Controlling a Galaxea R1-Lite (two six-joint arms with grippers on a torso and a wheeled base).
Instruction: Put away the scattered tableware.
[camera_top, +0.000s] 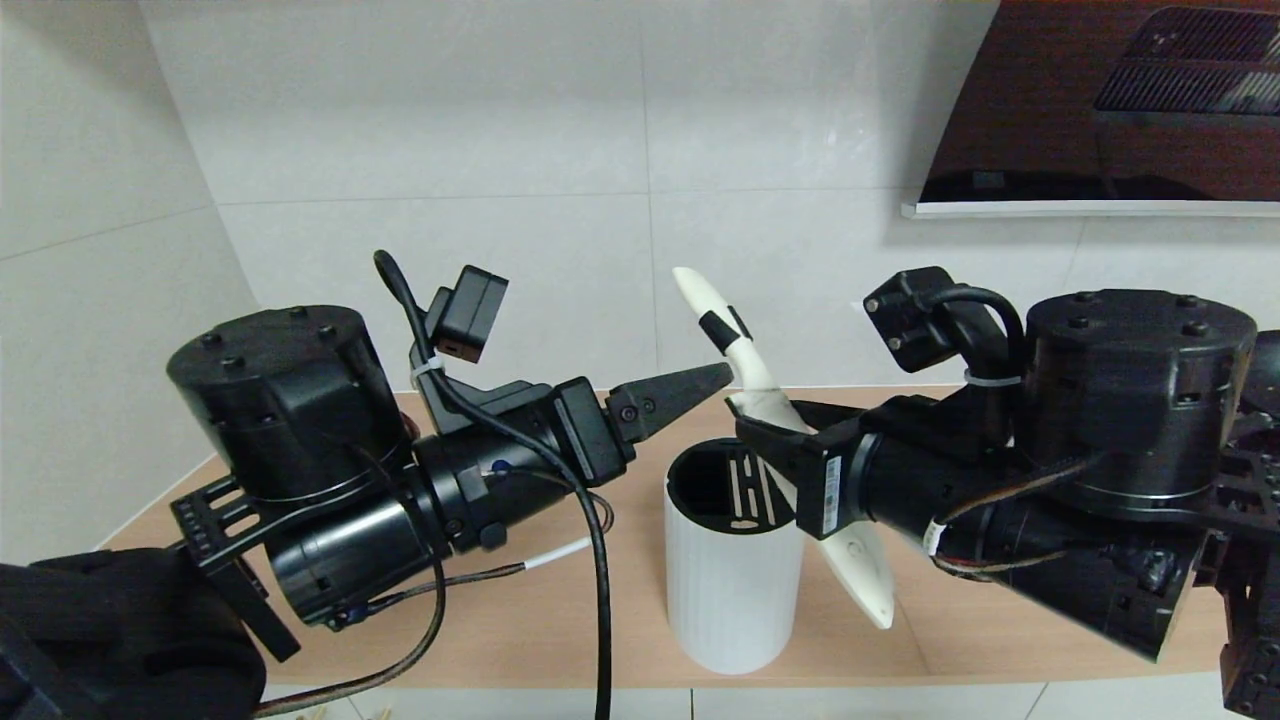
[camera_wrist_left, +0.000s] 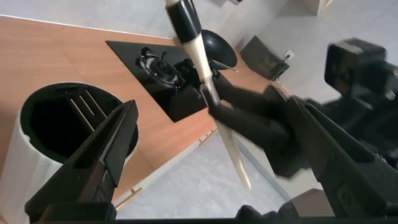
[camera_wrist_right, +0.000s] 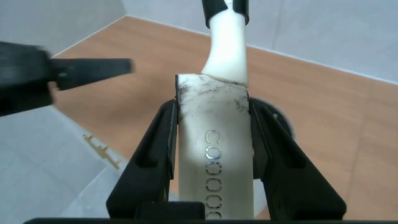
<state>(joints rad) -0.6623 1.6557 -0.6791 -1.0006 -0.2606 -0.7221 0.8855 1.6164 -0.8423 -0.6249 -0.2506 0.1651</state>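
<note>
Right claw (camera_top: 775, 440) clamped on the white knife (camera_top: 745, 355); it's tilted, blade hanging just outside the holder (camera_top: 730, 600). We should straighten it, centre over the opening, lower, then release.

Knife (camera_top: 750, 362) just right of holder (camera_top: 730, 590)

Setting: a kitchen. Evidence: white glazed wall tiles (camera_top: 500, 150) behind a light wood tabletop (camera_top: 560, 620). A dark slanted glass range hood (camera_top: 1110, 110) is mounted on the wall at upper right. A black gas hob (camera_wrist_left: 158, 68) is set into the tabletop, burner ring visible. Beside it is a dark rounded item (camera_wrist_left: 217, 46), possibly a pan; too blurred to confirm. A white slotted cutlery holder (camera_top: 730, 590) stands on the tabletop.
</note>
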